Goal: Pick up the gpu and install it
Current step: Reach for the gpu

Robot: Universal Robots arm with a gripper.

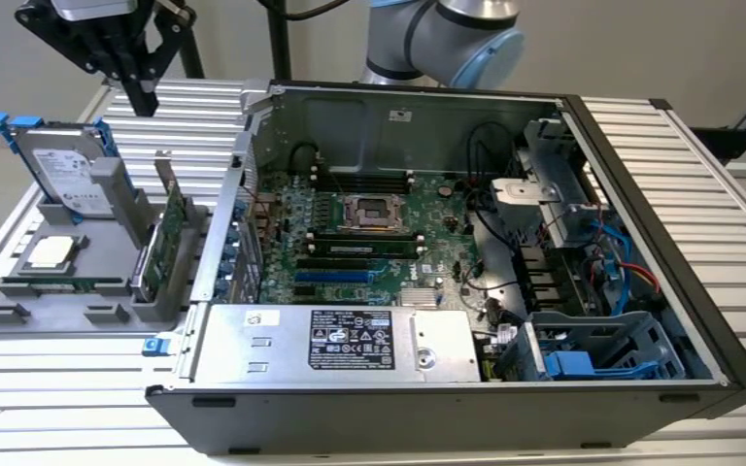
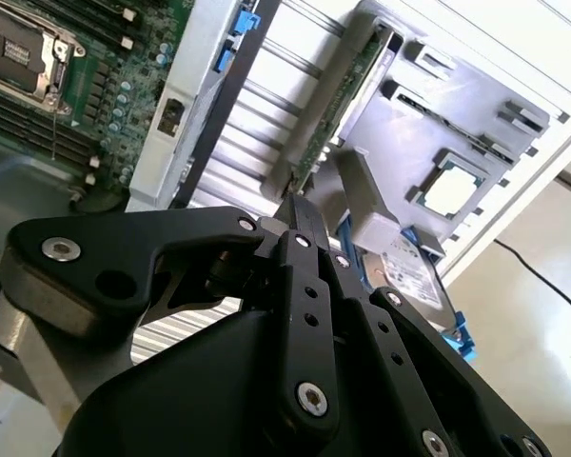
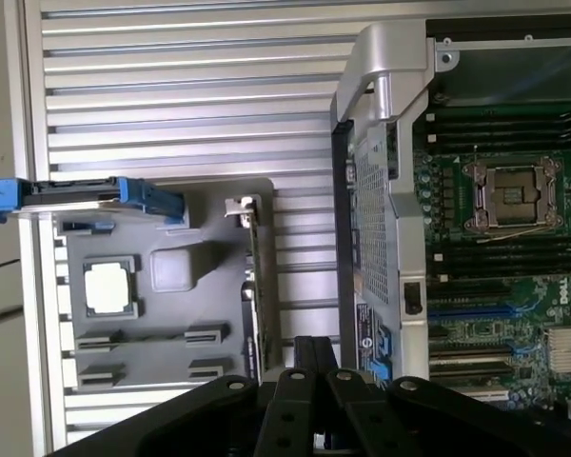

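Note:
The gpu (image 1: 174, 236) stands on edge in a grey holder (image 1: 82, 311) on the table, at the exterior view's left of the open computer case (image 1: 477, 243). It is a thin green card with a silver bracket (image 1: 163, 180) pointing up. In both wrist views it is seen edge-on, the gpu (image 3: 258, 286) beside the case wall and the gpu (image 2: 341, 100) in the holder. My gripper (image 1: 147, 100) hangs high above the table, over the holder's right side, shut with nothing in it. Its black fingers (image 3: 305, 354) sit pressed together, and the gripper (image 2: 300, 209) is well apart from the card.
The holder also carries a silver hard drive with a blue frame (image 1: 69, 170), a processor chip (image 1: 51, 252) and a memory stick (image 1: 62, 284). Inside the case lie the motherboard (image 1: 360, 243) with blue slots (image 1: 334, 277) and a power supply (image 1: 334, 340).

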